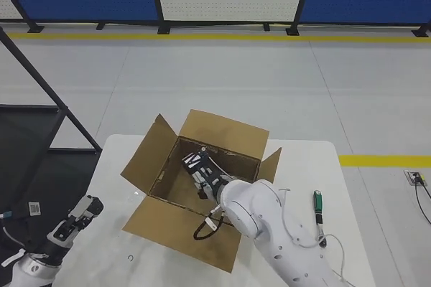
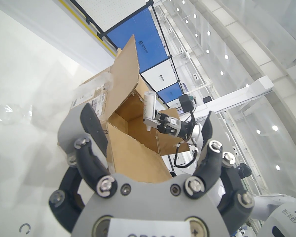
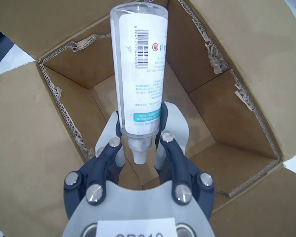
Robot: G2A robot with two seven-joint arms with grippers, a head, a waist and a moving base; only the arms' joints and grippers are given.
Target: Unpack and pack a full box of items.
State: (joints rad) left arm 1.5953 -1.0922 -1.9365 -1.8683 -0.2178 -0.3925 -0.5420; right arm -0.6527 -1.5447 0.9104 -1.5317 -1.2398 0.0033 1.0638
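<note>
Pinching with the right gripper (image 3: 141,119) a clear bottle (image 3: 139,57) by its cap end, holding it over the inside of the open brown box (image 3: 236,38) on the white table (image 1: 309,161), and hanging the left gripper (image 1: 90,208) wide open by the table's edge, well apart from the box.

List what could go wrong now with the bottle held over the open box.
The right end effector grips the bottle only near its cap end, so the long body might pivot or slip out. The box has raised flaps around its opening. The bottle or the arm's cable might snag one and shift the box.
</note>
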